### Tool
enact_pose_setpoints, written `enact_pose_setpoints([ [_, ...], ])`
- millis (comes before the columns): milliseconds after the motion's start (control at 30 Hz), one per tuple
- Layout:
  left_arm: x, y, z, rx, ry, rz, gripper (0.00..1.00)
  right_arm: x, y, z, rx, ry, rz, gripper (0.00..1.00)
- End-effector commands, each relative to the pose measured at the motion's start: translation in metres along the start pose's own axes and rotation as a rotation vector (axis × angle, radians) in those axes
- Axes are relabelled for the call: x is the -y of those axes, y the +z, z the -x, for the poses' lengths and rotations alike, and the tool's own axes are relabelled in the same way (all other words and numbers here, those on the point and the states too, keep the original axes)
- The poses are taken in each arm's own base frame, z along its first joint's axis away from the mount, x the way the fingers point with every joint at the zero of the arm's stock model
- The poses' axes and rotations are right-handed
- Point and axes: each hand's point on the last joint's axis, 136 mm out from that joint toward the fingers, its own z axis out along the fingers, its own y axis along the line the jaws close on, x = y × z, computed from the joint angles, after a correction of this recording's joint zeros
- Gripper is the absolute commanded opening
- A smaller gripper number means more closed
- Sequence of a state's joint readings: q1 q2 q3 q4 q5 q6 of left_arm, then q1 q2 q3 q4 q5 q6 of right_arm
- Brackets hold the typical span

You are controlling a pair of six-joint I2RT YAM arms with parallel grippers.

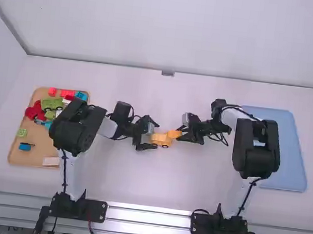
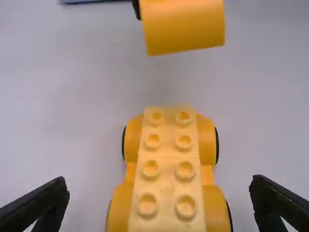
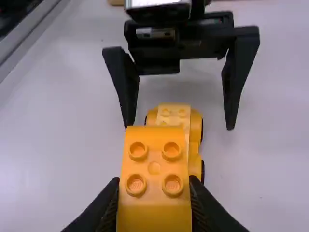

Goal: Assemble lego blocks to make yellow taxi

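Where the two arms face each other: a yellow car base [image 2: 169, 166] sits on the smooth white table [image 1: 137, 188], near the middle.

Car base: it is shiny, hard plastic. It has four fat, round bumps over its wheels, and black wheel edges peek out at the sides. A pale yellow strip runs down the top, with little round studs in two neat rows.

Yellow block [image 3: 154, 169]: it is shiny plastic too, a bit more orange than the strip. Four round studs stick up on top, and one end bends down in a smooth curve.

Left gripper [image 1: 154, 135]: its two black fingers are spread wide, one on each side of the car base. They have pointy ends. The left wrist view shows space between each finger and the car, so it is not squeezing it.

Right gripper [image 1: 182, 132]: its black fingers are pinching the yellow block, one on each side.

Block and car: the block is near one end of the car base, and the left wrist view shows a gap between them.

Tan tray [image 1: 33, 156]: it is flat with round corners, at the left side of the table, with red, green and blue pieces on it.

Blue tray [image 1: 292, 166]: it is flat and smooth, at the right side.
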State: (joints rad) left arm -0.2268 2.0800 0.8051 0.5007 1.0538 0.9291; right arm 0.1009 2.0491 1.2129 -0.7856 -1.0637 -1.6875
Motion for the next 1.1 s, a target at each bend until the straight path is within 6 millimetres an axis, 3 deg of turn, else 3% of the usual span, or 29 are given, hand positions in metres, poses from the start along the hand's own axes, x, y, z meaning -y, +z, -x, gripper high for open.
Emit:
enact_pose_setpoints([
  [0,0.007,0.01,-0.001,0.009,0.016,-0.031,0.99,0.006,-0.007,0.014,0.014,-0.045,-0.024,0.2],
  [100,0.006,0.015,-0.007,-0.011,0.012,-0.032,0.99,0.008,-0.007,0.014,0.013,-0.021,-0.028,0.2],
  [133,0.005,0.016,-0.01,-0.021,0.003,-0.03,0.93,0.011,-0.007,0.013,0.01,0.005,-0.039,0.19],
  [267,0.006,0.015,-0.014,-0.025,-0.006,-0.026,0.84,0.021,-0.008,0.012,0.008,0.063,-0.069,0.17],
  [367,0.007,0.015,-0.015,-0.029,-0.009,-0.026,0.81,0.022,-0.008,0.012,0.009,0.065,-0.072,0.15],
  [767,0.004,0.015,-0.012,-0.021,0.006,-0.017,0.48,0.023,-0.012,0.021,0.009,0.065,-0.086,0.11],
  [1067,0.003,0.016,-0.011,-0.018,0.011,-0.017,0.45,0.023,-0.02,0.039,-0.057,0.013,-0.137,0.04],
])
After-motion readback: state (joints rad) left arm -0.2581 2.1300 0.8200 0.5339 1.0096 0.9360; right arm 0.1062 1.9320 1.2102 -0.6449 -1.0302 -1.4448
